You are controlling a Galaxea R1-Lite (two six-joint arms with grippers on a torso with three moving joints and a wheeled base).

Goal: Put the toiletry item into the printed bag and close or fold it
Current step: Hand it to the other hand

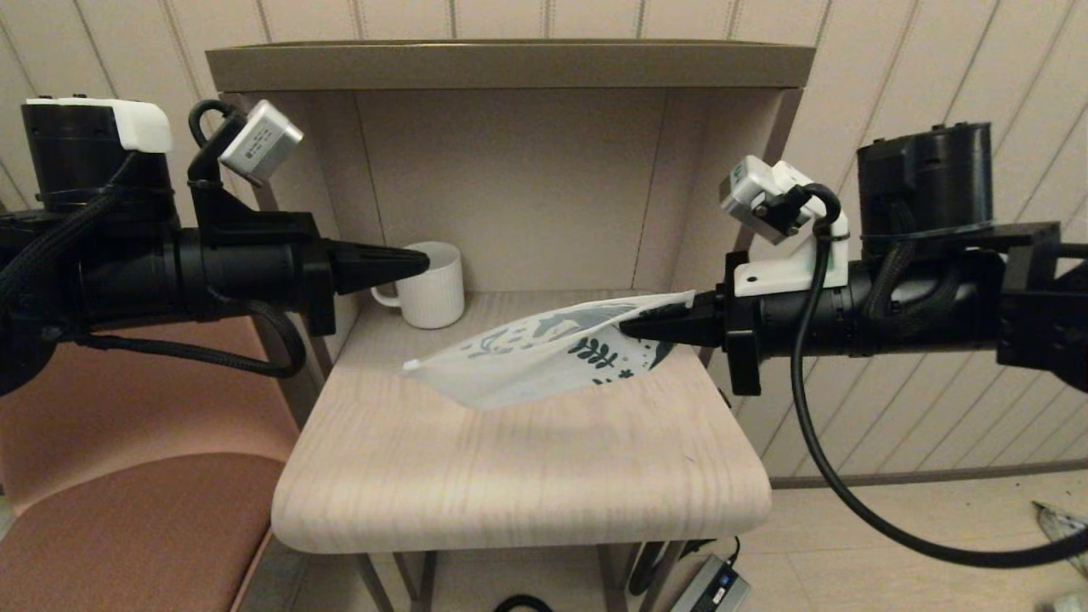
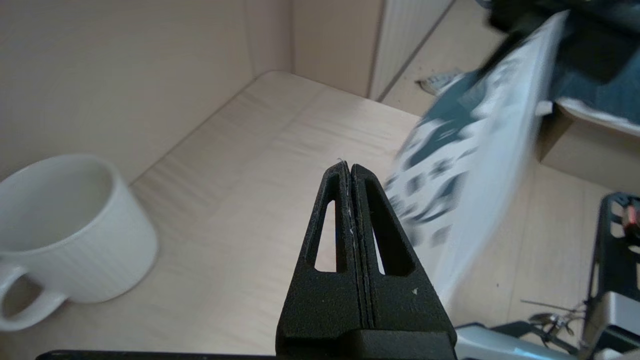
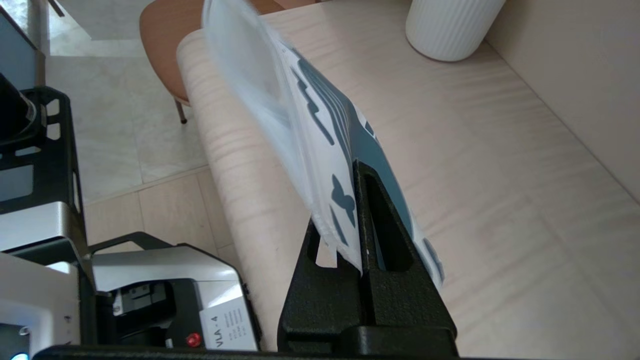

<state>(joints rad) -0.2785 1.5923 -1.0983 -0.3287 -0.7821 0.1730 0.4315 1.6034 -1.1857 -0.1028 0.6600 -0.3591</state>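
My right gripper (image 1: 627, 325) is shut on the leaf-printed end of the printed bag (image 1: 544, 348), holding that end up off the wooden table while the plain white end reaches to the left and hangs in the air above the top. In the right wrist view the printed bag (image 3: 300, 115) runs away from the pinching right gripper (image 3: 356, 170). My left gripper (image 1: 422, 263) hovers shut and empty in front of the mug, up and left of the bag; in its own view the left gripper (image 2: 348, 167) points at bare tabletop with the printed bag (image 2: 465, 150) beside it. The toiletry item is out of view.
A ribbed white mug (image 1: 433, 285) stands at the back left of the table (image 1: 527, 476), inside a three-walled alcove (image 1: 510, 170) with a shelf above. A brown padded seat (image 1: 127, 527) sits at left. A power brick (image 1: 710, 586) lies on the floor below.
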